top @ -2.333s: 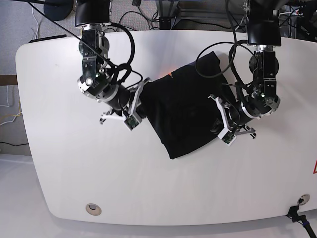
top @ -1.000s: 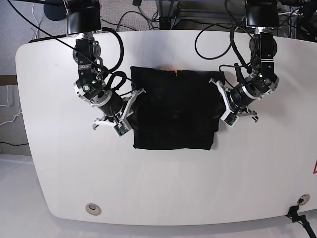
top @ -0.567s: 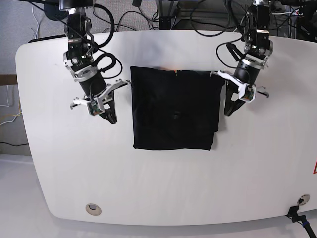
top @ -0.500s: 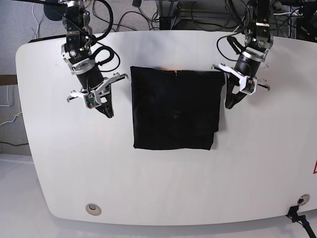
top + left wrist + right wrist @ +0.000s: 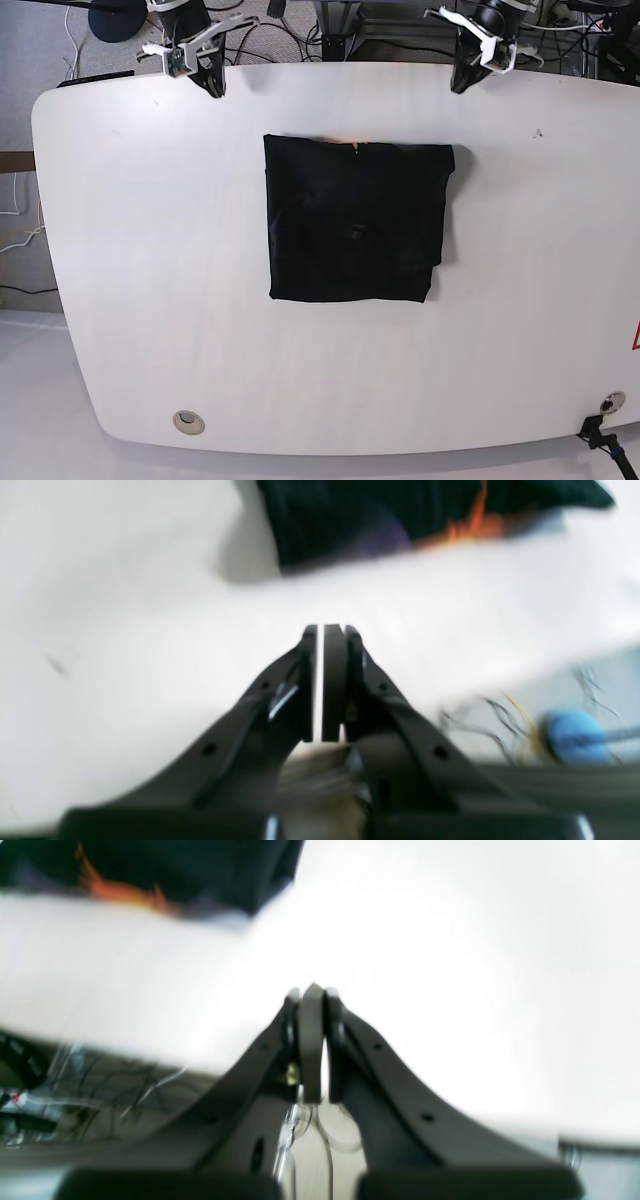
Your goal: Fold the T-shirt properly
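T-shirt point(image 5: 355, 222) lies folded square on the desk point(image 5: 150, 300); both grippers, left gripper point(image 5: 462, 80) and right gripper point(image 5: 213, 84), have withdrawn beyond its collar, pinched closed, empty: folding looks finished.

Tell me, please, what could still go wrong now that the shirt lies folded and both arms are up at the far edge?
The T-shirt's right side is uneven: a layer juts out near the top right corner, so the fold may count as untidy. Both grippers, left gripper and right gripper, are shut and clear of it, so fixing that would need a fresh approach.
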Robot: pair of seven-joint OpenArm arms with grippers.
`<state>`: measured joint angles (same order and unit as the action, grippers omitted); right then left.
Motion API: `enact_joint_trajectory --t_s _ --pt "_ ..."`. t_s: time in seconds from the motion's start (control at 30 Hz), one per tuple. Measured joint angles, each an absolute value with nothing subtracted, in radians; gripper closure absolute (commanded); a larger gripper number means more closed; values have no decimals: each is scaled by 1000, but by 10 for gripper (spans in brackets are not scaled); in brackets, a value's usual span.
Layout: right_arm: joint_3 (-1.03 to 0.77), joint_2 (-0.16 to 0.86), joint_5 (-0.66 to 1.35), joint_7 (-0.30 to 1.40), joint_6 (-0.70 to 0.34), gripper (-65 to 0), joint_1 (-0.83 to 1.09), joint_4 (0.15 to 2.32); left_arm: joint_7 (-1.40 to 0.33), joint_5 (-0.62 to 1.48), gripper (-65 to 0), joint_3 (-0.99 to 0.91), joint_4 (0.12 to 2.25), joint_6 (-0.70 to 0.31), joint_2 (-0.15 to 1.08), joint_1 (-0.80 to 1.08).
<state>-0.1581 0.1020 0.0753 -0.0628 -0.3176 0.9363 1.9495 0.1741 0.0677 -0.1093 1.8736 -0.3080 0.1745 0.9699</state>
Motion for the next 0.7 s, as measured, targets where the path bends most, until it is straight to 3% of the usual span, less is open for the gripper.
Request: enact_joint_trajectory --t_s 0.37,0.5,0.7 --pt "-150 14 76 -99 -329 0 1184 1874 185 114 0 -116 1857 -303 153 1190" --pt "-115 29 75 -95 -320 0 1129 1675 184 128 0 -114 1700 -305 152 1165" --pt "-101 20 75 -192 -321 0 947 1329 200 133 0 -112 1356 -305 154 949"
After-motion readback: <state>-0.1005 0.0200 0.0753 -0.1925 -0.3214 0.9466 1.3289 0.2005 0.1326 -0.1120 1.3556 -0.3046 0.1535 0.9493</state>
